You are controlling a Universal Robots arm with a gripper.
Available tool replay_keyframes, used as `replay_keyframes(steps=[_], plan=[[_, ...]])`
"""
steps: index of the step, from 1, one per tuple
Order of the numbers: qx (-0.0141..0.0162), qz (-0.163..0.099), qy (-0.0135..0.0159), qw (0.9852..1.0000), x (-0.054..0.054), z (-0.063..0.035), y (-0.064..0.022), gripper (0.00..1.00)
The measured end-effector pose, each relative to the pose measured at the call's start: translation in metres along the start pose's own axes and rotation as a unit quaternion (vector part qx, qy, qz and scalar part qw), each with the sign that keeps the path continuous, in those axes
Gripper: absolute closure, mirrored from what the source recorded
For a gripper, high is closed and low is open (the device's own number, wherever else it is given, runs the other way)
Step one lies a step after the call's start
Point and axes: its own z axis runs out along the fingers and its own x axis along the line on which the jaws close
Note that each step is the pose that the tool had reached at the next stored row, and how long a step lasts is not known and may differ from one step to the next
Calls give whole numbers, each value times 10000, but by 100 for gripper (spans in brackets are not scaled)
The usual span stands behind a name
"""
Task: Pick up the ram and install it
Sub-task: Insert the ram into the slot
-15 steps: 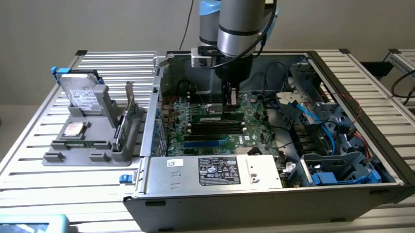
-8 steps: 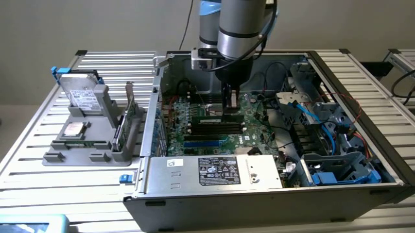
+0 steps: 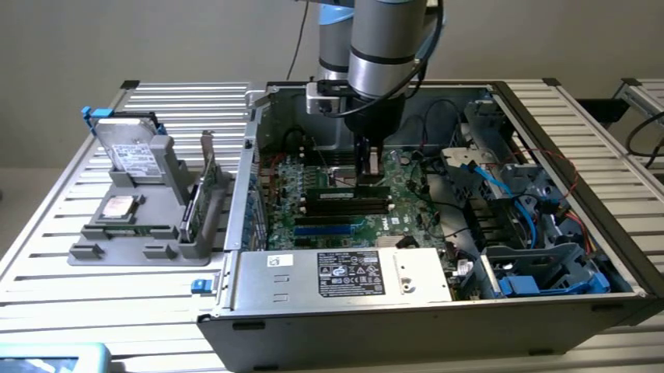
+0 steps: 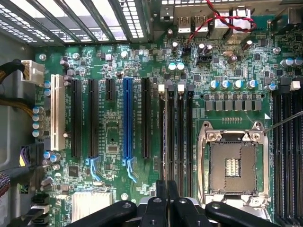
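The ram (image 3: 347,192), a thin green stick with black chips, stands on edge along the black memory slots (image 3: 347,207) in the middle of the motherboard inside the open computer case (image 3: 581,155). My gripper (image 3: 371,185) comes straight down from above, its fingers pinched on the ram's upper edge near its end on the exterior view's right. In the wrist view the black fingers (image 4: 160,203) sit close together at my gripper (image 4: 166,189), right over the row of memory slots (image 4: 180,137). Whether the ram is pressed fully into a slot cannot be told.
A silver power supply (image 3: 347,273) fills the case's near side. Blue cables (image 3: 496,186) and a drive cage (image 3: 539,268) crowd the exterior view's right. Beside the slots lies the CPU socket (image 4: 232,161). Outside the case, a grey holder (image 3: 140,241) carries a hard drive (image 3: 133,151) and an expansion card (image 3: 213,190).
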Motion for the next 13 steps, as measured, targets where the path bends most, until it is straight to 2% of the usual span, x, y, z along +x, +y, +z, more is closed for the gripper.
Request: replay_keyframes(steps=[6, 13], plan=[[-64, -43, 4, 10000, 1, 5, -8, 88], [-61, -85, 11, 9999, -1, 12, -22, 88]])
